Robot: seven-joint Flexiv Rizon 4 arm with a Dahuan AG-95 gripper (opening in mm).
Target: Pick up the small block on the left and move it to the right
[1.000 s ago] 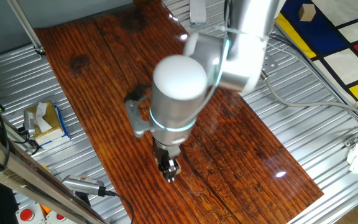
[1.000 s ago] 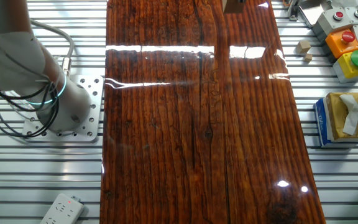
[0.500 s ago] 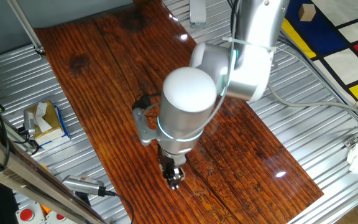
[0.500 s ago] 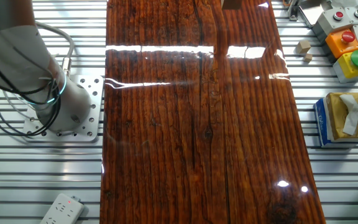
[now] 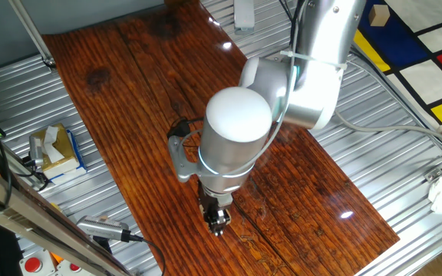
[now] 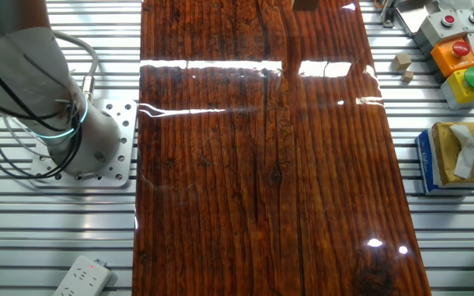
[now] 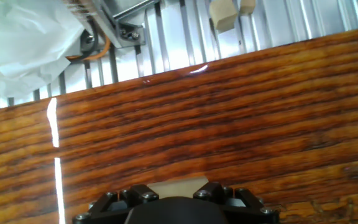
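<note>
Since a second ago, arm and claw (image 5: 217,220) have drifted toward 4 o'clock across the counter (image 5: 129,92) in one fixed view. Small block (image 7: 178,186) sits at 6 o'clock in the hand view, a tan face wedged between the finger mounts, so no offset from the claw. It's a cube, no long axis to align. Claw looks narrow and clamped on it, though the fingertips are mostly out of frame. Whether the block touches the counter I cannot tell. Two spare blocks (image 7: 222,14) lie at 12 o'clock on the metal slats, close together. Judgement: carry under way, and the release spot is what matters next.
</note>
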